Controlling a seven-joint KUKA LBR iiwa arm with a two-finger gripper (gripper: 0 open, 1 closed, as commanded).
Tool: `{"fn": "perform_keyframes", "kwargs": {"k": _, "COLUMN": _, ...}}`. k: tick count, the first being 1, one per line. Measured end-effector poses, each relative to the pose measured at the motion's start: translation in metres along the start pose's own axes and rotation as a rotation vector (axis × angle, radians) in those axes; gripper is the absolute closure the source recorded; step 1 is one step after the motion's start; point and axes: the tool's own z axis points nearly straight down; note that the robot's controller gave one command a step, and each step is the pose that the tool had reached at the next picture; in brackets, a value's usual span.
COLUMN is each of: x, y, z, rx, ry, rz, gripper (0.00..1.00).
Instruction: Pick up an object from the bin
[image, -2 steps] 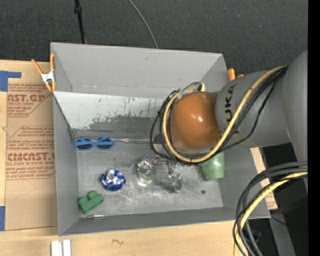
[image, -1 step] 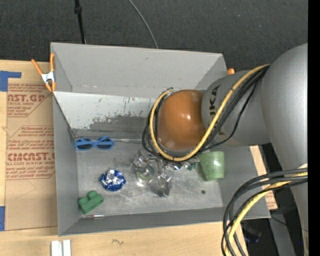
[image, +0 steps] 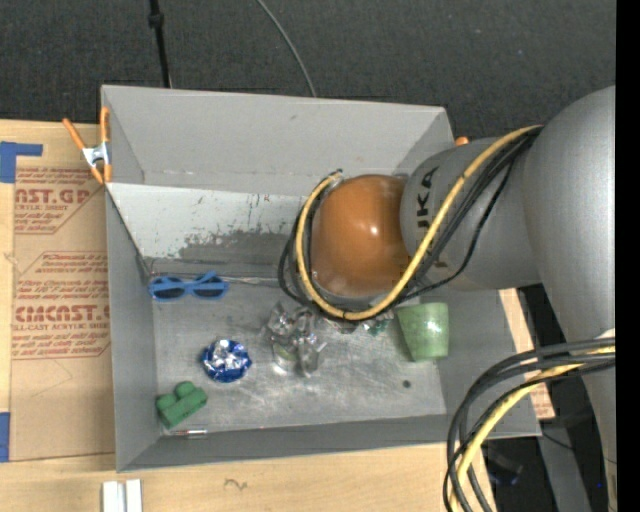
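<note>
Fingers (image: 306, 346) of the two-finger gripper (image: 293, 340) parted, empty, low inside the grey metal bin (image: 380, 388), between shiny blue-and-white crumpled ball (image: 227, 360) and pale green plastic cup (image: 423, 330). Likely descent stage; next, needs shifting onto one thing, then closing.
</note>
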Motion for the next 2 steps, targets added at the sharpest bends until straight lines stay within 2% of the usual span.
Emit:
{"fn": "perform_keyframes", "kwargs": {"k": 1, "x": -0.0033, "y": -0.001, "z": -0.0138, "rx": -0.013, "ry": 0.029, "rz": 0.001, "gripper": 1.0}}
{"fn": "perform_keyframes", "kwargs": {"k": 2, "x": -0.0046, "y": -0.0015, "z": -0.0183, "rx": -0.015, "ry": 0.033, "rz": 0.003, "gripper": 1.0}}
